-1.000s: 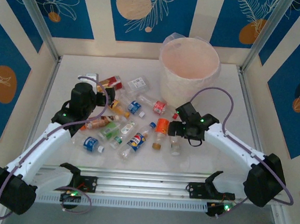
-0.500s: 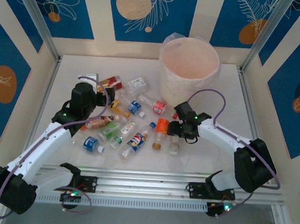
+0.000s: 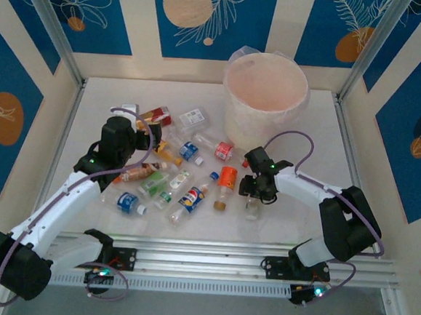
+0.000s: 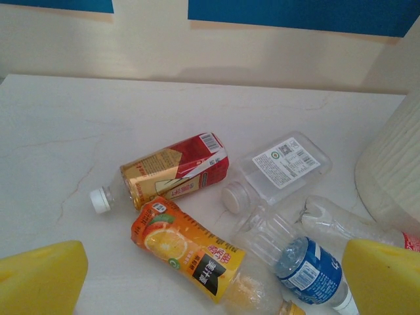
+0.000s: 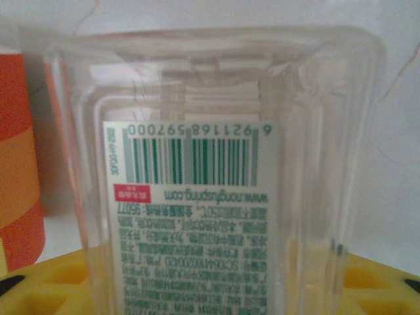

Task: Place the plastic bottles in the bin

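White right arm (image 3: pixel 304 187) low over clear bottle (image 5: pixel 197 216)

I count roughly a dozen small clear plastic bottles (image 3: pixel 193 198) lying scattered near the upright, bag-lined white bin (image 3: pixel 246 124).

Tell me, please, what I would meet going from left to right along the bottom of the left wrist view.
yellow finger pad → orange juice bottle → blue-label bottle → second yellow finger pad
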